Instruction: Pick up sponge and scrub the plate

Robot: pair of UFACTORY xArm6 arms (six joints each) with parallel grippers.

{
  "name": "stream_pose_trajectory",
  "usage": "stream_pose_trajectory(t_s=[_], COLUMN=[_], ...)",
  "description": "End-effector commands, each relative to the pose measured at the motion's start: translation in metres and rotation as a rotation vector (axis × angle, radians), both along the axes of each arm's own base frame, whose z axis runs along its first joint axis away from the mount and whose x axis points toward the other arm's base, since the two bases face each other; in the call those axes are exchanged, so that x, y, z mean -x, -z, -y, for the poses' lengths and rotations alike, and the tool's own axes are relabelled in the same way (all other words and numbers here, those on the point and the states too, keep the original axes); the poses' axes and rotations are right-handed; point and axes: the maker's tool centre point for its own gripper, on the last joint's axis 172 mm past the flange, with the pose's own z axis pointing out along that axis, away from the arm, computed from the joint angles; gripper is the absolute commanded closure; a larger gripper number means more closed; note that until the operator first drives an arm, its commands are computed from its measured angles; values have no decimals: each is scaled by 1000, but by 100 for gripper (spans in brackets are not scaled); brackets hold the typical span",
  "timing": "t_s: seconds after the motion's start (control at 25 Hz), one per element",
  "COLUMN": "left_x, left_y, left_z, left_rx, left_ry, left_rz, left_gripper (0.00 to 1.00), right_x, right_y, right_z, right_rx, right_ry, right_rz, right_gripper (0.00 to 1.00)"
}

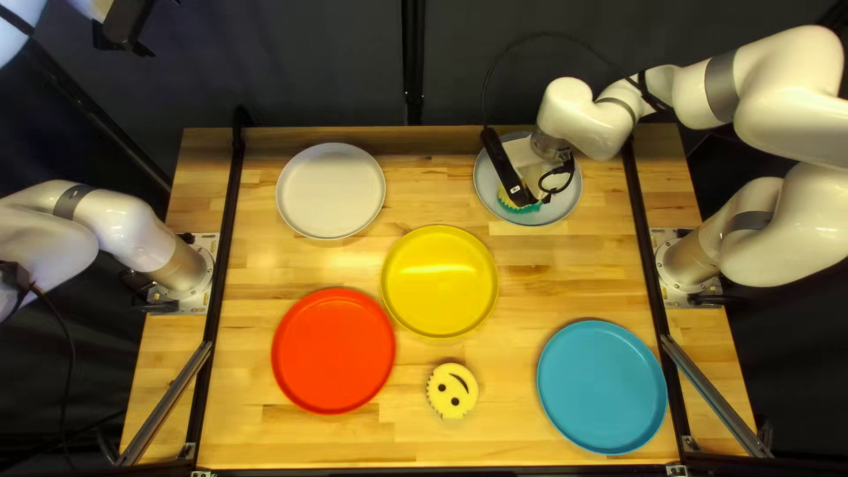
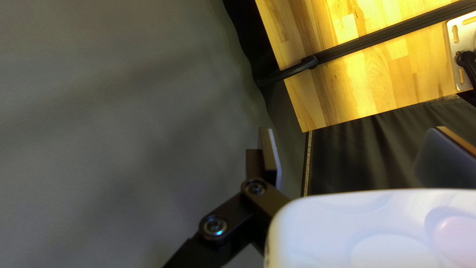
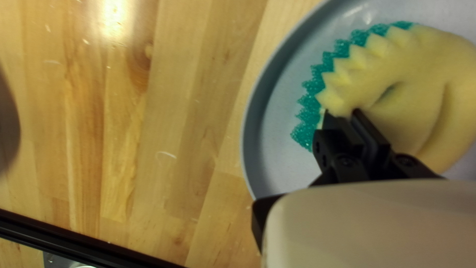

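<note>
In the top left view, my right gripper (image 1: 532, 175) is low over the pale grey-blue plate (image 1: 568, 199) at the back right, its fingers hidden. The sponge (image 1: 509, 200) partly shows under it. From the right wrist view, my right gripper (image 3: 342, 113) is shut on the yellow sponge (image 3: 421, 64), pinching it near its toothed edge. The sponge's green layer (image 3: 310, 106) faces the plate (image 3: 270, 119). My left gripper (image 1: 124, 26) hangs at the top left corner of the top left view; in the left wrist view, my left gripper (image 2: 354, 149) is open and holds nothing.
A white plate (image 1: 331, 191), yellow plate (image 1: 440, 281), red plate (image 1: 333, 352) and blue plate (image 1: 601, 387) lie on the table. A second yellow smiling sponge (image 1: 452, 390) is near the front edge. Dark rails (image 1: 231, 221) run along both sides.
</note>
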Motion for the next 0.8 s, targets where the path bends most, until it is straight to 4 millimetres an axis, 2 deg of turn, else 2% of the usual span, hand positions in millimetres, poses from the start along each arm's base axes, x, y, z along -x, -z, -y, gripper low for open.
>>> stream_pose_trajectory(t_s=[0.04,0.28,0.4,0.52,0.8], left_x=[0,0,0,0,0], left_y=[0,0,0,0,0], left_z=[0,0,0,0,0], left_rx=[0,0,0,0,0], left_ry=[0,0,0,0,0], left_rz=[0,0,0,0,0], left_gripper=[0,0,0,0,0], right_x=[1,5,9,13,19], right_y=[-1,-1,3,0,-8], right_z=[16,40,45,39,5], right_rx=[2,7,4,5,15], right_ry=[8,29,38,47,53], right_rz=[-5,-14,-19,-19,-14], right_gripper=[100,100,100,100,100])
